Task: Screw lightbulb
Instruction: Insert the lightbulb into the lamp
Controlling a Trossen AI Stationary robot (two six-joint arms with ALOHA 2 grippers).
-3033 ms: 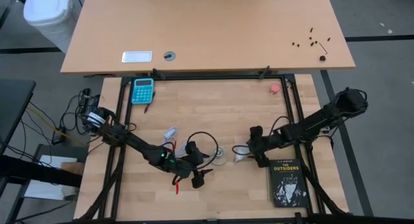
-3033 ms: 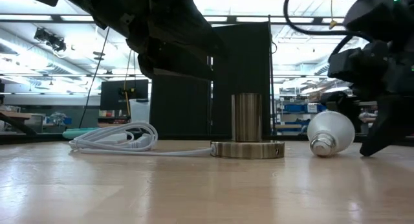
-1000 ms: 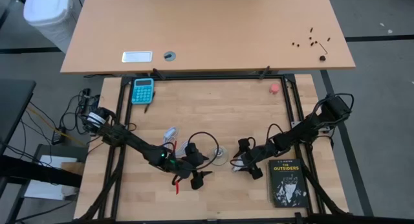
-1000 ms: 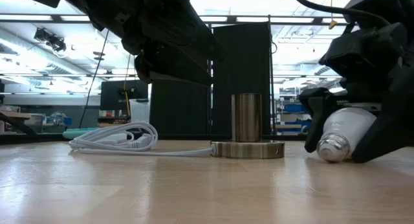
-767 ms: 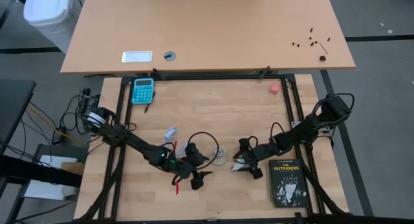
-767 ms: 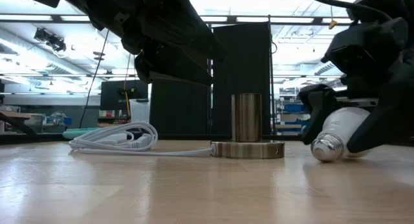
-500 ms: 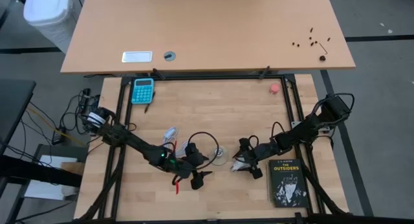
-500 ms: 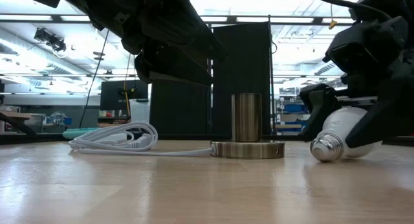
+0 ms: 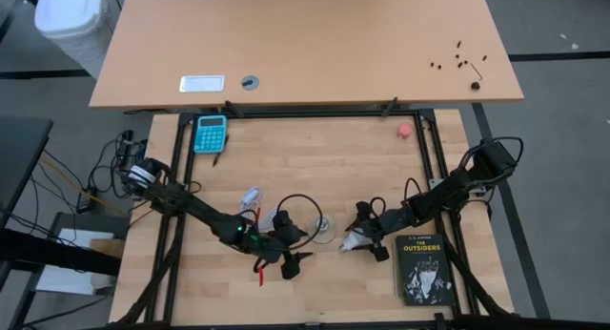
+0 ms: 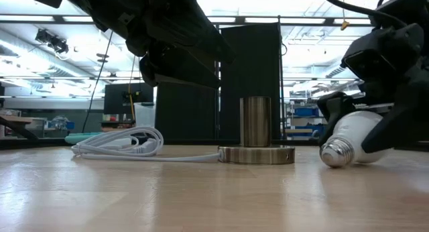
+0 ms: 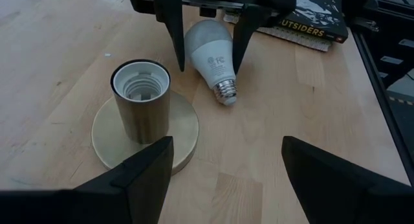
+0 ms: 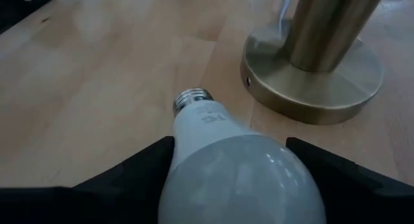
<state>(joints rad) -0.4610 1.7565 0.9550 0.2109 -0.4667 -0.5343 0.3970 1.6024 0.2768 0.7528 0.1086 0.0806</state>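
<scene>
The white frosted pear-shaped lightbulb lies on its side on the wooden table, screw base toward the brass cylindrical socket on its round disc, just beside it. The right gripper straddles the glass; whether its fingers truly pinch it I can't quite tell. A loose grip could let it roll. The left gripper hovers spread wide near the socket.
</scene>
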